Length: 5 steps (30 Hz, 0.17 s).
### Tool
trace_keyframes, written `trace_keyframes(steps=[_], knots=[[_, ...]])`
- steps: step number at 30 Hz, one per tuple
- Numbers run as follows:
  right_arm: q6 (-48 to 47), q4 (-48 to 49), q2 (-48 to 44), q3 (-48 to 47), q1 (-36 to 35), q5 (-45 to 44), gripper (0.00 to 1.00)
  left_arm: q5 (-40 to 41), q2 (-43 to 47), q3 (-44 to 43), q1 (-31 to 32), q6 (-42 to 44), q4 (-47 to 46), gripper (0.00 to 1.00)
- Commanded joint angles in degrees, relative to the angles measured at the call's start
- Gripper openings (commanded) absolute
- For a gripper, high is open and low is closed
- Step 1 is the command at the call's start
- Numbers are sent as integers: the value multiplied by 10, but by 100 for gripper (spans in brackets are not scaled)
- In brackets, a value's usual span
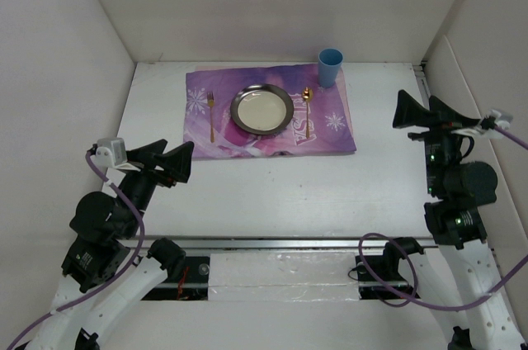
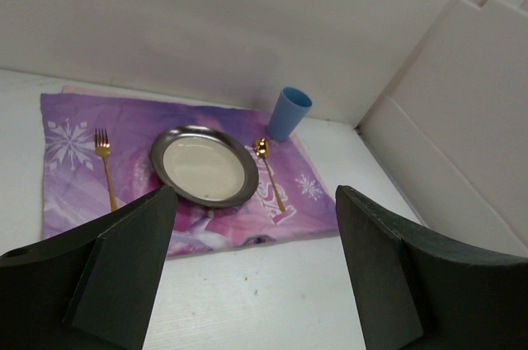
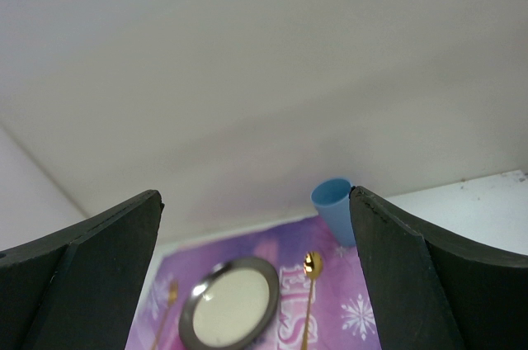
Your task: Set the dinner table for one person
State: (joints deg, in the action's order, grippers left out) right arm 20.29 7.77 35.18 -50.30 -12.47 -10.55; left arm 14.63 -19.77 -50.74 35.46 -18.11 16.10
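On the white dinner table point(image 1: 272, 193) lies a purple printed mat point(image 1: 330, 131). On the mat stand a metal-rimmed plate point(image 1: 262, 109), a gold fork point(image 1: 211, 115) left of it, a gold spoon point(image 1: 307, 109) right of it, and a blue cup point(image 1: 330, 67) at the mat's far right corner. My left gripper point(image 1: 186, 154) is open and empty, near the table's left side, short of the mat. My right gripper point(image 1: 417, 111) is open and empty, right of the mat. The left wrist view shows the plate point(image 2: 203, 166), fork point(image 2: 105, 167), spoon point(image 2: 268, 170) and cup point(image 2: 289, 114).
White walls close in the table at the back and both sides point(image 1: 462, 53). A metal rail point(image 1: 272, 243) runs along the near edge between the arm bases. Purple cables point(image 1: 124, 218) loop beside both arms.
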Motion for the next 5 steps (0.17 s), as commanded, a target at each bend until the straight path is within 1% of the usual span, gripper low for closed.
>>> trace_keyframes(steps=[1, 3, 5], knots=[[43, 21, -50, 86, -1, -52, 100, 13, 18, -7, -4, -10, -56, 75], [49, -3, -50, 96, -1, -39, 100, 10, 14, 6, -4, -14, -64, 74], [49, -15, -28, 86, -1, -23, 100, 2, 4, 12, -4, -25, -61, 75]])
